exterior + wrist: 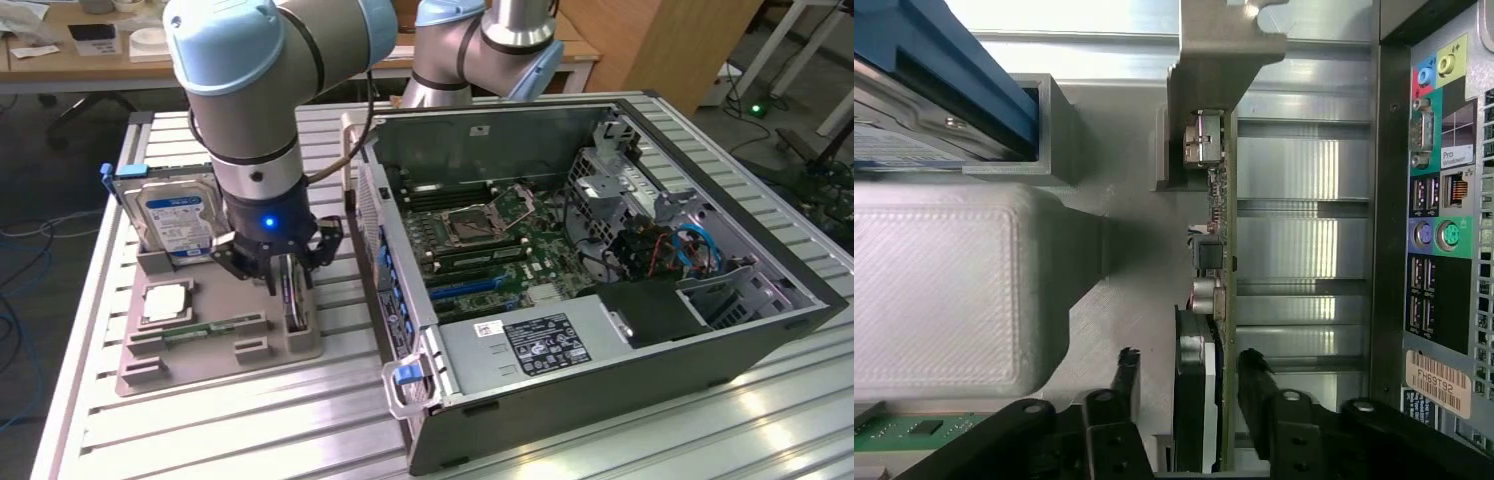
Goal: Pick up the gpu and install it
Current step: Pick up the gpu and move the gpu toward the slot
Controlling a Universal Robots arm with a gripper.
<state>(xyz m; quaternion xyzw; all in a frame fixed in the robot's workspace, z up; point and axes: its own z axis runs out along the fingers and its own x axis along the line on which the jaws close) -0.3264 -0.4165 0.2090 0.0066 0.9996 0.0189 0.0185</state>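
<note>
**Gripper astride the gpu in its holder**

The gpu [296, 303] is seen standing on edge in a slot of the grey holder [200, 362], at the end nearest the open computer case [750, 330] and apart from it. The gripper [284, 276] is placed directly over the card. In the wrist view the black fingers [1126, 372] are found spread, one on each side of the gpu [1216, 230] — a clear gap is left on the cooler side, so nothing is clamped. The hard drive [174, 215] is held upright at the holder's far end.

Silver-grey arm [254, 150], pale blue joint caps [220, 45], black gripper [291, 295] (blue light [267, 222] glowing)
</note>
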